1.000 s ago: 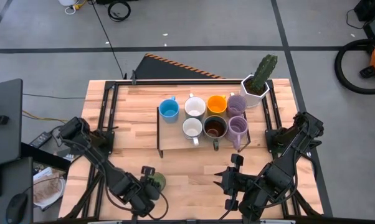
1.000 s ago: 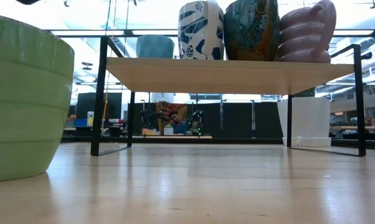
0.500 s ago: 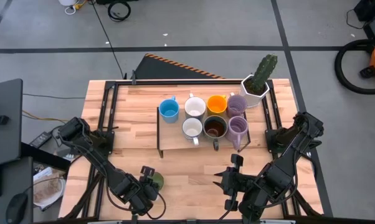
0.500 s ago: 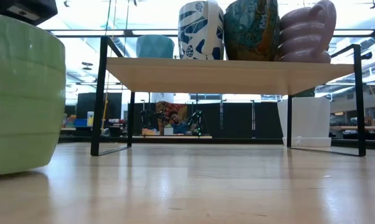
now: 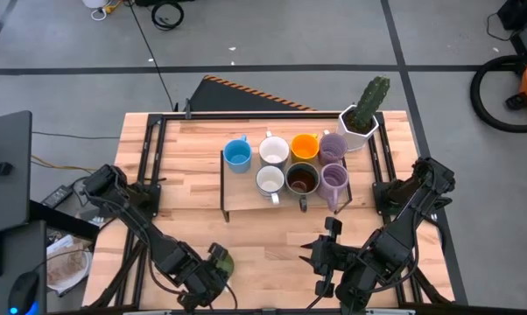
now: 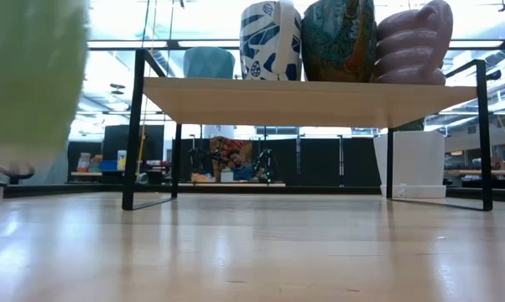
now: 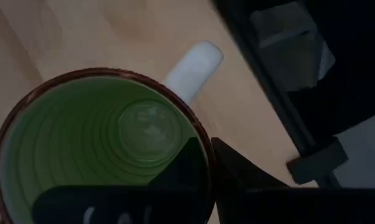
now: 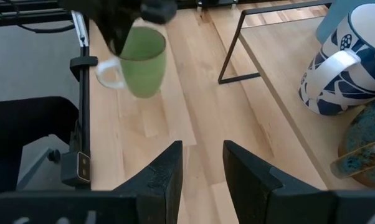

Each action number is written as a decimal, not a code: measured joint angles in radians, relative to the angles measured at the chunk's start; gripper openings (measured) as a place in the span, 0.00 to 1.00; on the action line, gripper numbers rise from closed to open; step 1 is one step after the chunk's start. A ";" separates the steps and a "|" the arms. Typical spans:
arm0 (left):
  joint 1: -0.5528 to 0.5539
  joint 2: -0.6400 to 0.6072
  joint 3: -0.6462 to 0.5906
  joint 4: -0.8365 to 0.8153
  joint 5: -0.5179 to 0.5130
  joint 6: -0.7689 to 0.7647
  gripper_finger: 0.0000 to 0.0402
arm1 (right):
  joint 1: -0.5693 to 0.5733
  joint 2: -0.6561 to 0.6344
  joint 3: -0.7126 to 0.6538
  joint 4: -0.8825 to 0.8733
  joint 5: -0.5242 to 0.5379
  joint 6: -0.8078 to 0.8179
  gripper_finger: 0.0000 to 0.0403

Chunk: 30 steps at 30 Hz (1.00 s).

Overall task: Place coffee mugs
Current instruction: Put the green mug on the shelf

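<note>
Mugs mostly placed: 7 sit on the shelf [image 5: 233, 206], 1 is left
Left gripper [image 5: 213, 265] is clamped on the rim of the green mug [image 8: 142, 60], holding it clear of the table [image 5: 272, 236] at the near left corner; it hangs roughly upright, long axis vertical, mouth up, white handle toward the table's front edge. Right gripper [image 8: 202, 167] waits near the front edge, fingers parted, empty

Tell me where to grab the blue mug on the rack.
Pinch its rim from above, on the side away from the white mug: the blue mug stands upright, mouth open, at the rack's free end. The left gripper is busy holding the green mug.
</note>
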 joint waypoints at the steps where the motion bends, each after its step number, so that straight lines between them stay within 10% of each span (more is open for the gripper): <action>1: 0.005 0.000 0.038 -0.031 -0.002 0.041 0.06 | 0.000 0.000 0.000 0.001 0.000 0.000 0.30; 11: 0.146 -0.003 0.383 -0.329 0.014 0.393 0.06 | 0.000 0.000 0.000 0.089 -0.030 -0.065 0.30; 30: 0.487 -0.108 0.397 -0.481 0.160 0.702 0.06 | -0.001 0.000 0.000 0.068 -0.028 -0.078 0.30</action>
